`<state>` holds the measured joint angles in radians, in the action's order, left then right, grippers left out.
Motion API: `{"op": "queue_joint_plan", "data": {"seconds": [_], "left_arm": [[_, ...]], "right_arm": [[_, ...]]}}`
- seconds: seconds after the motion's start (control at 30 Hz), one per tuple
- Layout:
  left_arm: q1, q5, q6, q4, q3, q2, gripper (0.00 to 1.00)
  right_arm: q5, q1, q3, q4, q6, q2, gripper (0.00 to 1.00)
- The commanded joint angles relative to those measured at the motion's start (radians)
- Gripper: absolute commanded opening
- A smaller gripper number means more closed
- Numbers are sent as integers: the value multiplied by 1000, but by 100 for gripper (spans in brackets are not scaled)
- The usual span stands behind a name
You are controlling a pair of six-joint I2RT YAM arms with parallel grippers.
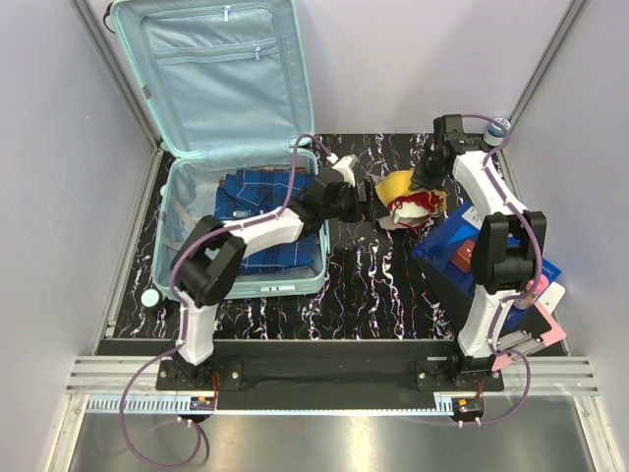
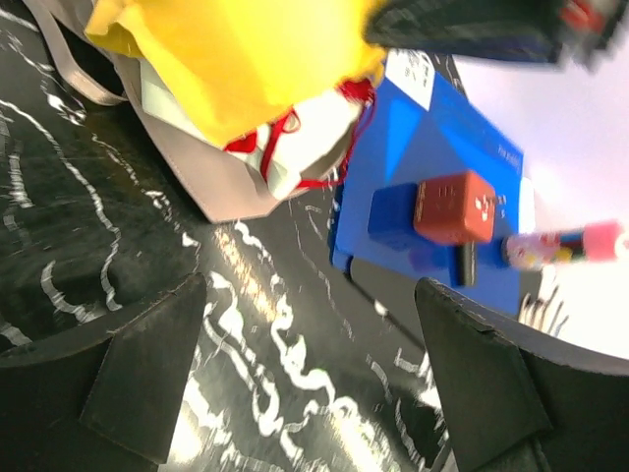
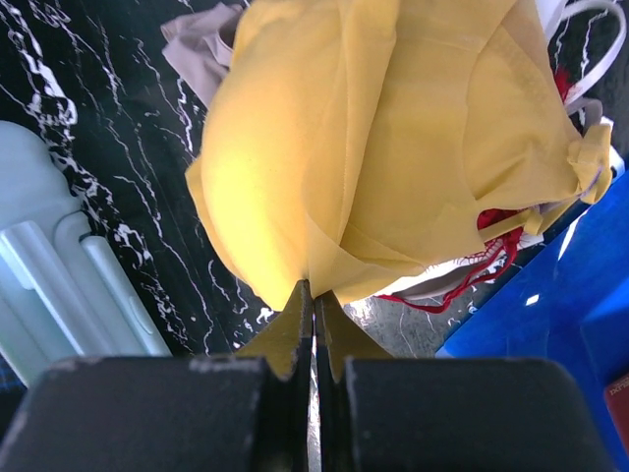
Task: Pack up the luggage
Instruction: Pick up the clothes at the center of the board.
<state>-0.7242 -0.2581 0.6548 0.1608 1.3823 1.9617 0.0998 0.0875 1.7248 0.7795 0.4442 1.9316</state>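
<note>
The luggage [image 1: 173, 218], a mint-green suitcase, lies open at the left with its lid [image 1: 221, 69] leaning on the back wall. A blue plaid cloth [image 1: 260, 192] lies inside it. Its ribbed shell [image 3: 59, 275] shows in the right wrist view. My right gripper [image 1: 425, 182] [image 3: 314, 290] is shut on a fold of a yellow cloth [image 1: 396, 184] [image 3: 373, 147] [image 2: 236, 59], lifted above a white and red garment [image 1: 411, 208] [image 2: 295, 138]. My left gripper [image 1: 369, 204] [image 2: 310, 295] reaches past the suitcase's right wall, open, with only the black marble table between its fingers.
A flat blue box [image 1: 452, 246] [image 2: 432, 157] with a small red-brown box [image 1: 464, 256] [image 2: 452, 206] on it lies at the right. Pink paper [image 1: 545, 324] sits by the right arm's base. A bottle [image 1: 498, 128] stands back right, and a white round lid [image 1: 149, 297] lies left of the suitcase.
</note>
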Motion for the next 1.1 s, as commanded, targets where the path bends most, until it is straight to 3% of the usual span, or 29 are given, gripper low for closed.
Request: {"op": "queue_joint_plan", "data": {"seconds": [0.0,0.3,0.6,1.07], "left_arm": [[6,-4,209,178,105,68,93],[17,88,529,273,201,238,99],[25,80,592,168,265,305,98],[26,51,672,197,285,356,99]], "right_arm": [[34,-3,-19,-49,8,-37,0],[80,-3,-99,-89,17,-68,0],[107,-3,-137,-118,36,-102,0],[120,-5,-149,-123,39,-105,0]]}}
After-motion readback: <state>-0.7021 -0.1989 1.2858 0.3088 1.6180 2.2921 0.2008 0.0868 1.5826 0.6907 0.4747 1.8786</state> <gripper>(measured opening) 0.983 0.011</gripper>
